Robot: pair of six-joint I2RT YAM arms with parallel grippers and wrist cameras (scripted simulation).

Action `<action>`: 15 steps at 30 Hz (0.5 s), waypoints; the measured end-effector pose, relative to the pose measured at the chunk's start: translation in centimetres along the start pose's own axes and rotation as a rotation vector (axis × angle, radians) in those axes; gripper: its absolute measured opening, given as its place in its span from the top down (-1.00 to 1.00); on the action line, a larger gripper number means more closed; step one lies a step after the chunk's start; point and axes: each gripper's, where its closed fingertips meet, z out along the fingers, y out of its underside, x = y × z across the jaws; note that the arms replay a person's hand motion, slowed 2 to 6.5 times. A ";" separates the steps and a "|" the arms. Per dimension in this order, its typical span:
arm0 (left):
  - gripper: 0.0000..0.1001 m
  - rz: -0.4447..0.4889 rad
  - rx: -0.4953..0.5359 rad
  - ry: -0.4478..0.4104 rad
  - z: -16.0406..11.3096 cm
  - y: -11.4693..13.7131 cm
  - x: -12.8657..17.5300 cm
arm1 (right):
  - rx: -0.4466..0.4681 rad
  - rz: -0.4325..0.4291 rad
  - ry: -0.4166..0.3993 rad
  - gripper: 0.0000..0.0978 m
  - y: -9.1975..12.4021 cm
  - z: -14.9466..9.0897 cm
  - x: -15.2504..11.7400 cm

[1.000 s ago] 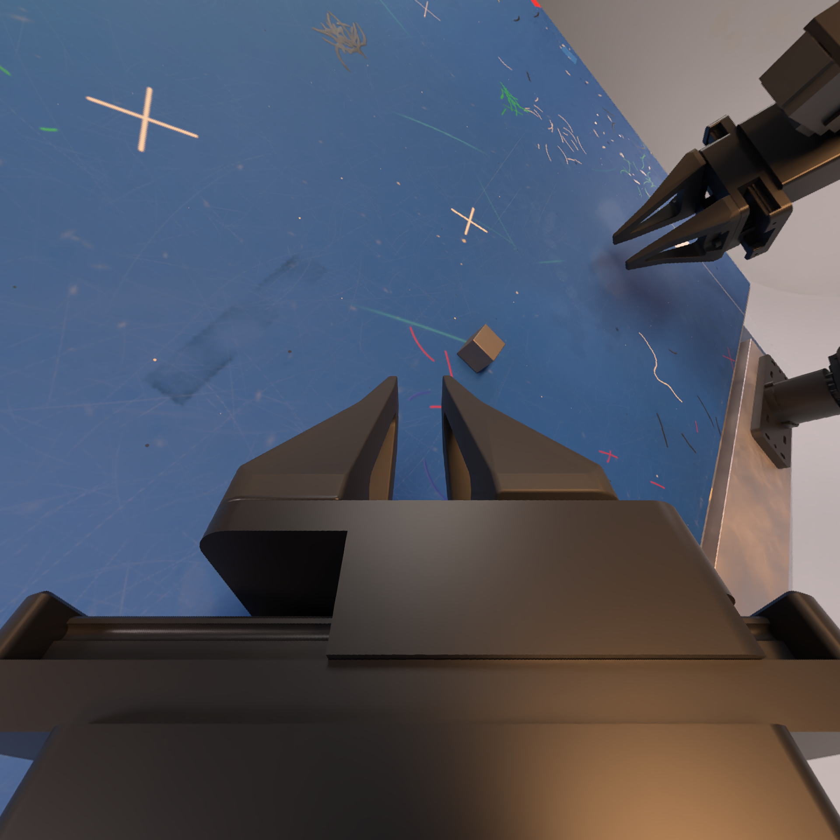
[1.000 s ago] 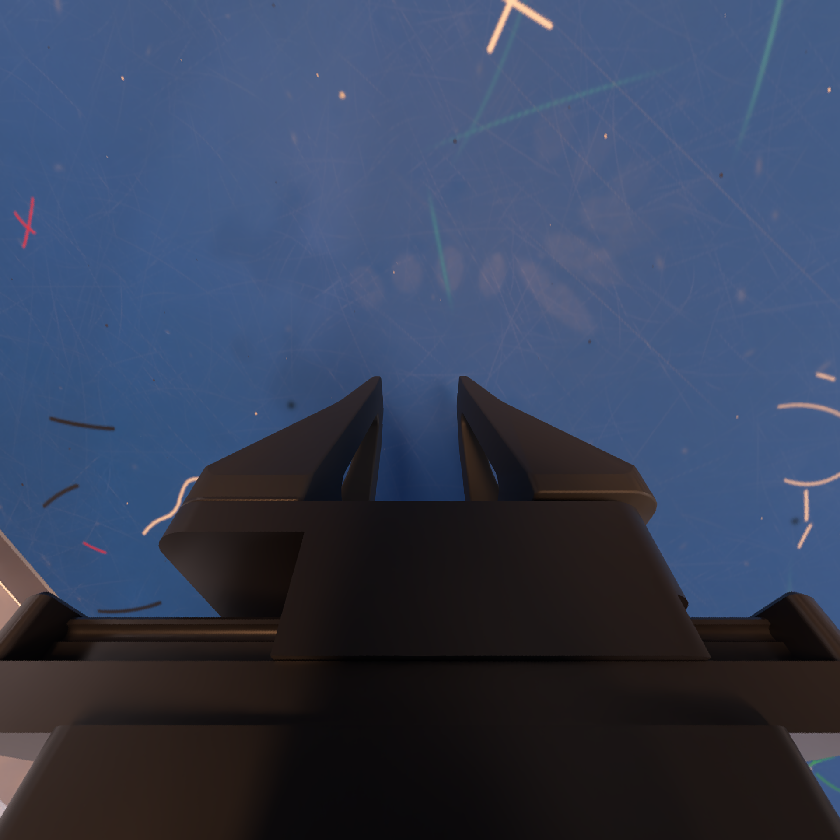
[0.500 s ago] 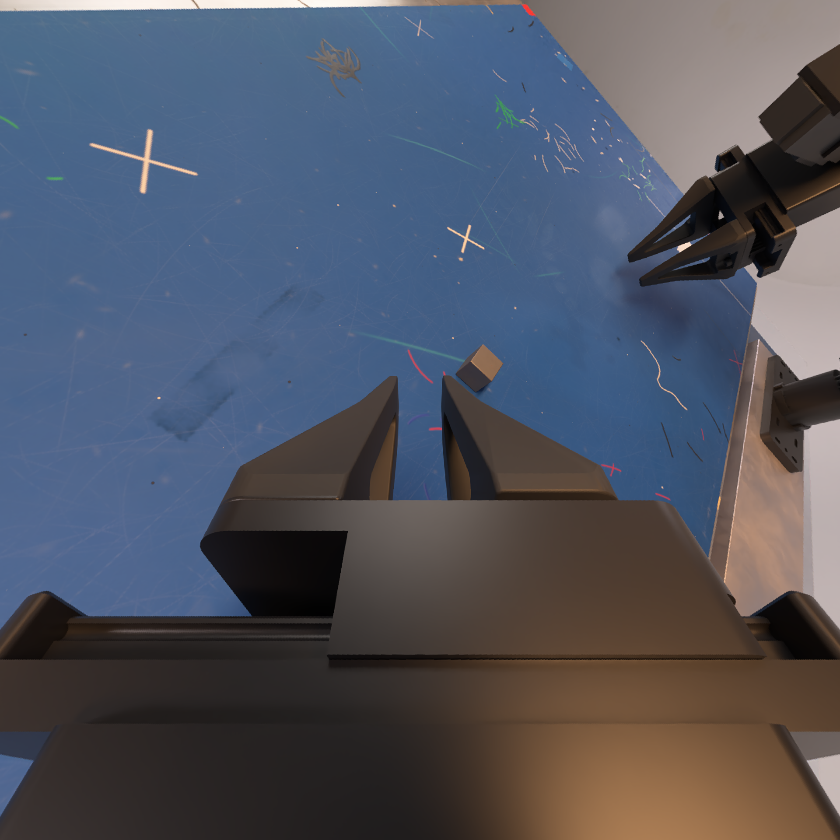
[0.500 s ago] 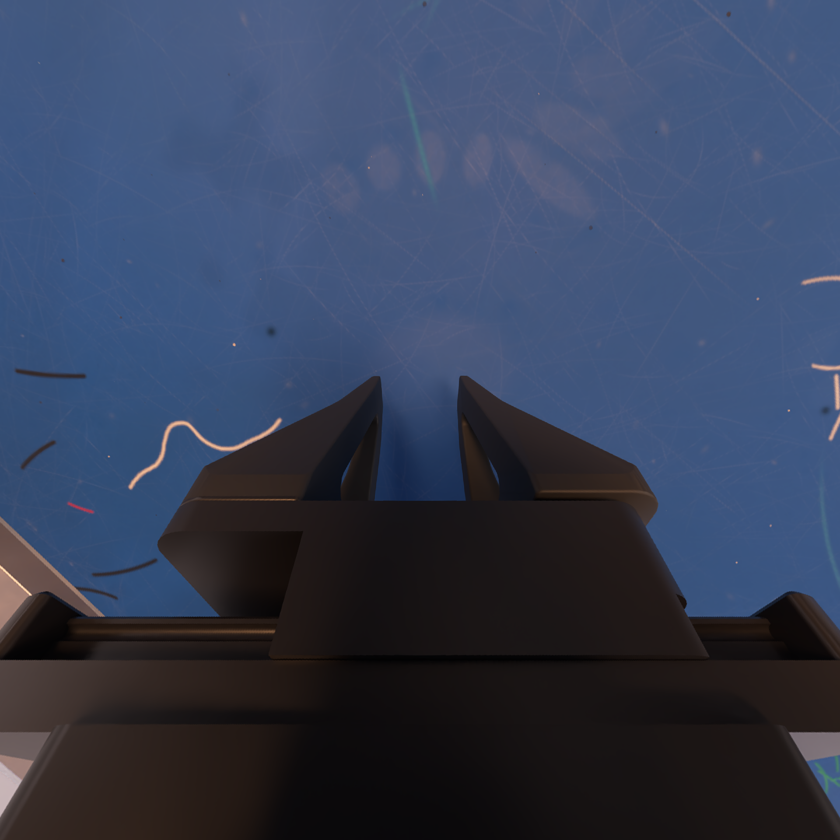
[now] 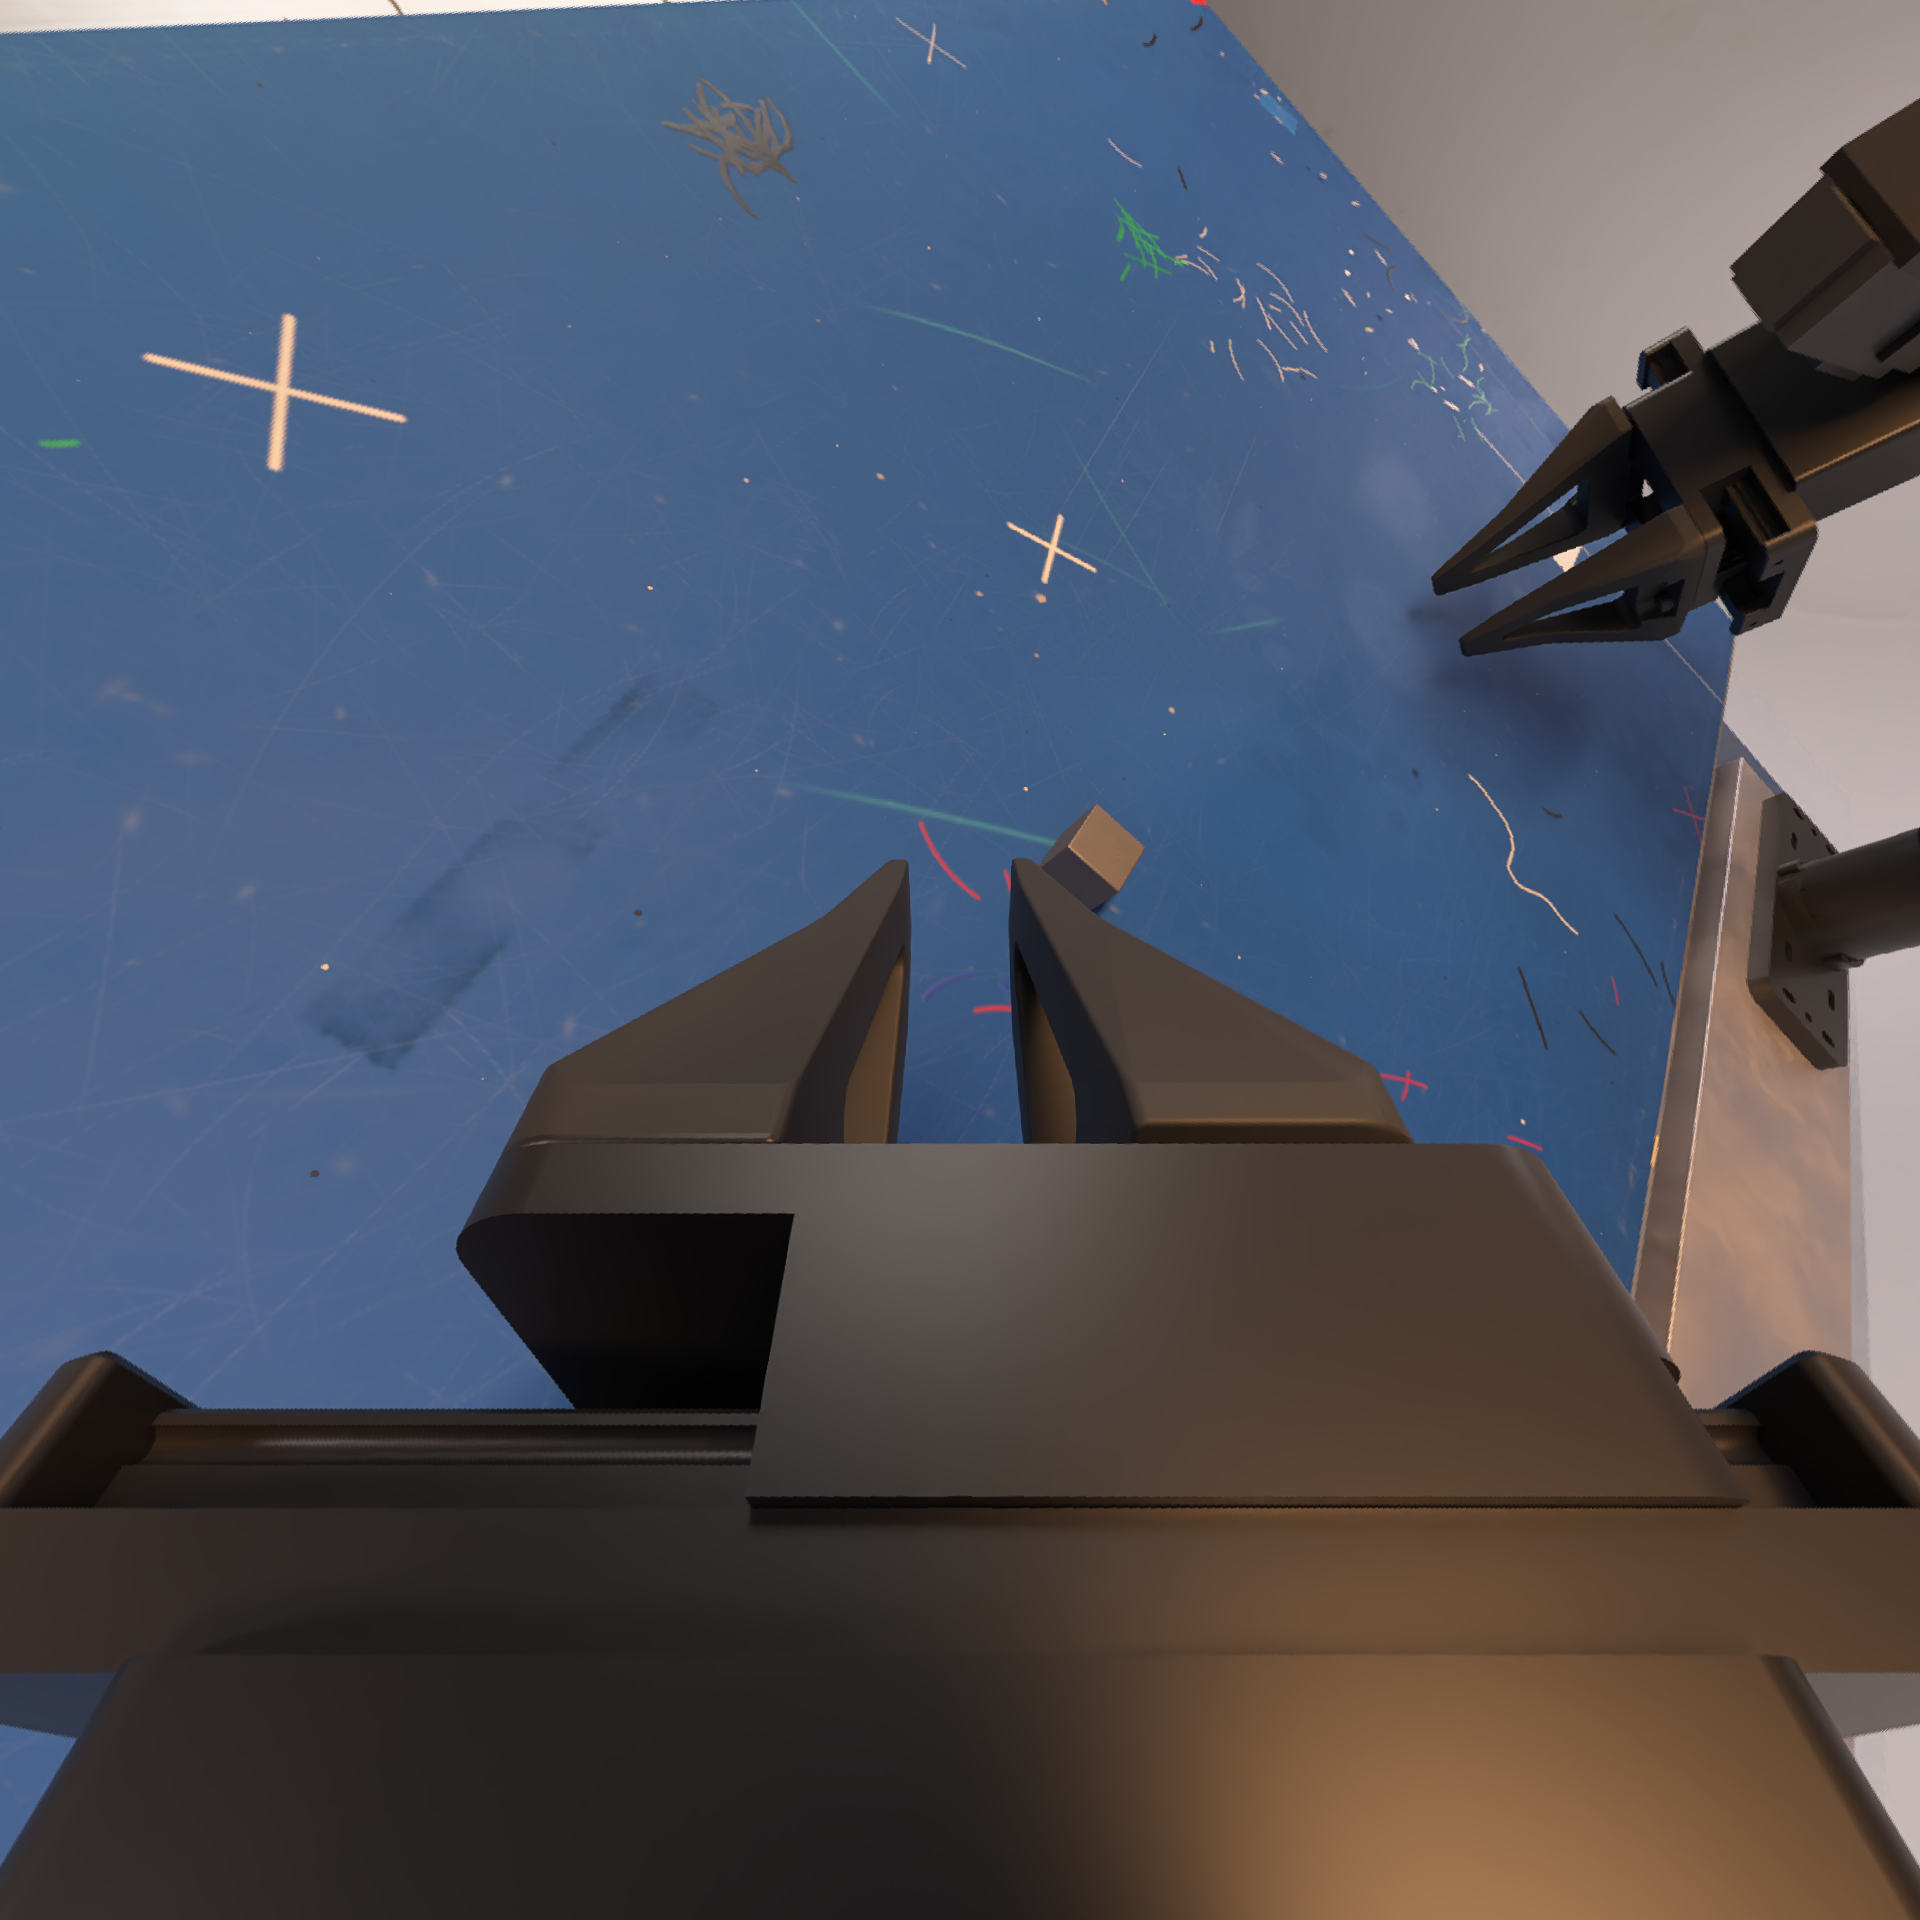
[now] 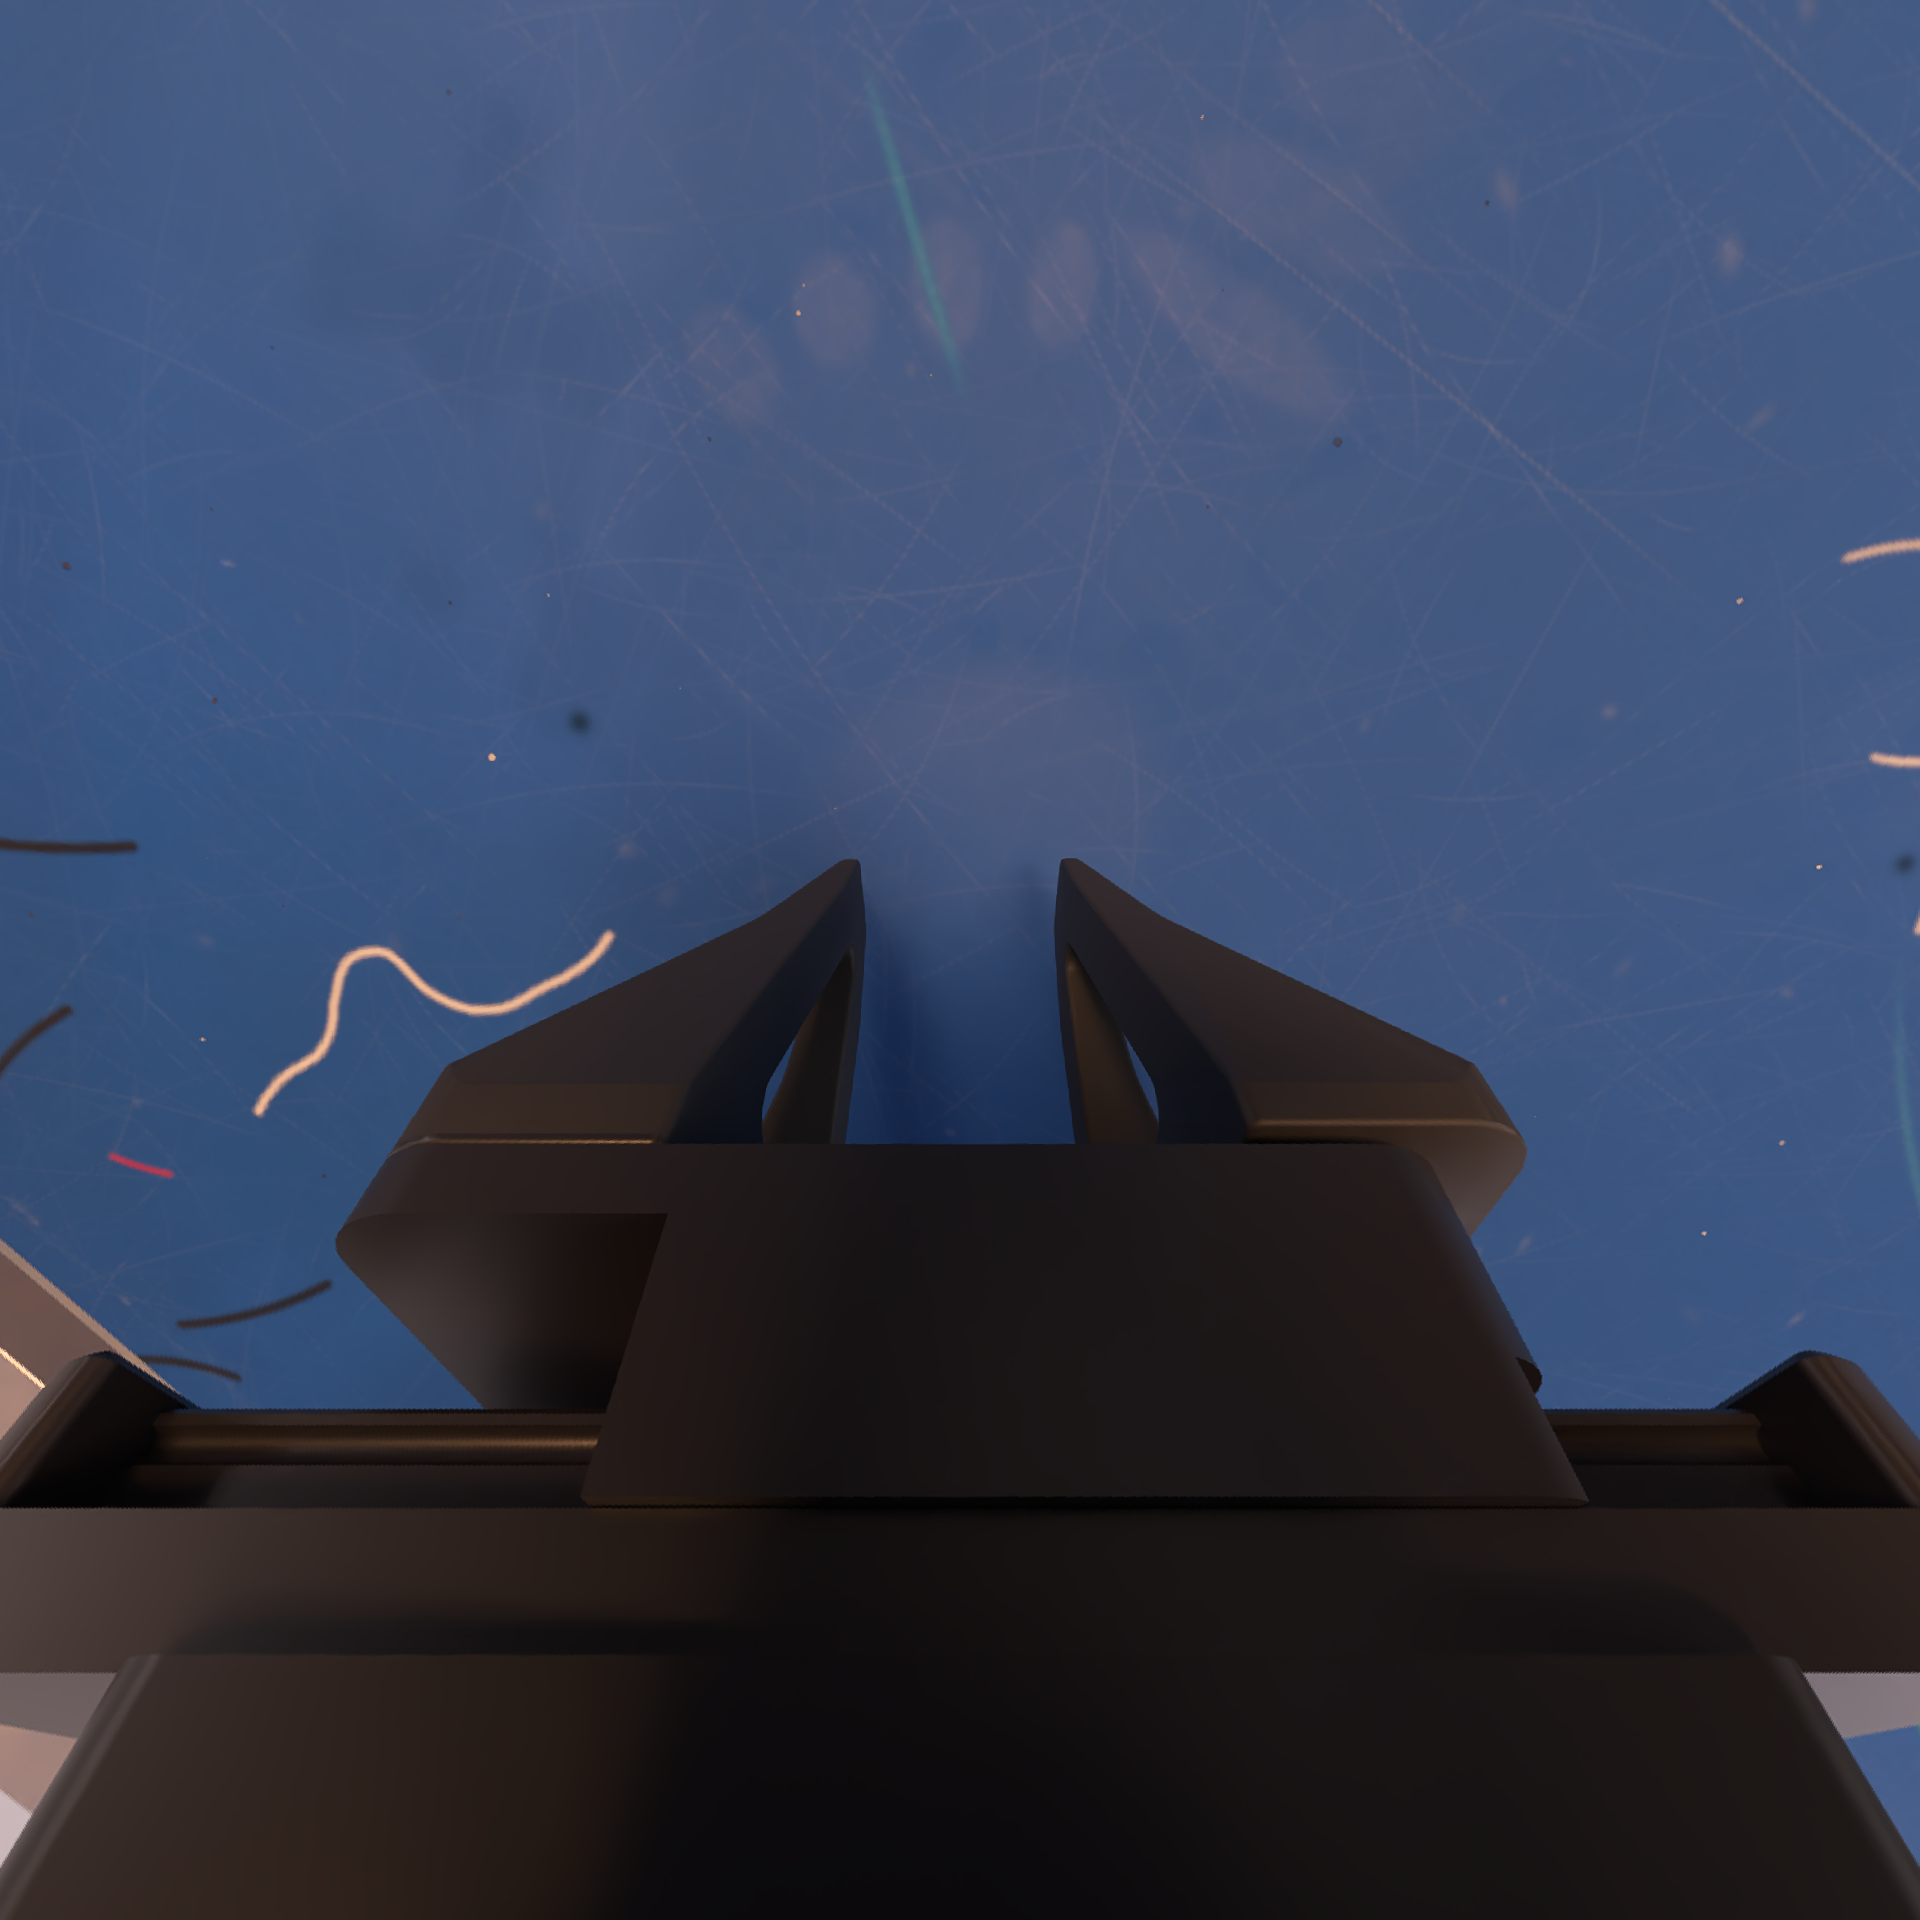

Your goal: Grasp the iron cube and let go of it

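The iron cube (image 5: 1091,854) is a small grey block lying on the blue table (image 5: 623,644). It sits just past and to the right of my left gripper's right fingertip, which hides its lower left corner. My left gripper (image 5: 961,868) holds nothing, and a narrow gap separates its jaws. My right gripper (image 6: 958,864) is open and empty over bare table, with no cube in the right wrist view. It also shows in the left wrist view (image 5: 1449,613) at the table's right edge, far from the cube.
The table bears scratches, cross marks (image 5: 278,390) and coloured scribbles. A metal plate (image 5: 1745,1143) runs along the table's right edge, with a black arm mount (image 5: 1803,935) on it. The table's far edge shows at the top of the left wrist view.
The right wrist camera has moved closer to the table, so it shows less table. The cube looks about the same size and has slid toward my left fingertip in view. The right gripper moved toward the table's right edge. The left jaw gap is unchanged; the right one has widened slightly.
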 end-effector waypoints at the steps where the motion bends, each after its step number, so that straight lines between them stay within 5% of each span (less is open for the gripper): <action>1: 0.68 0.000 0.000 0.001 0.1 0.0 0.0 | 0.000 0.002 0.000 0.36 0.0 0.1 0.0; 15: 0.68 0.006 -0.002 0.008 0.4 -0.2 0.1 | -0.023 0.003 0.011 0.45 0.3 1.1 0.0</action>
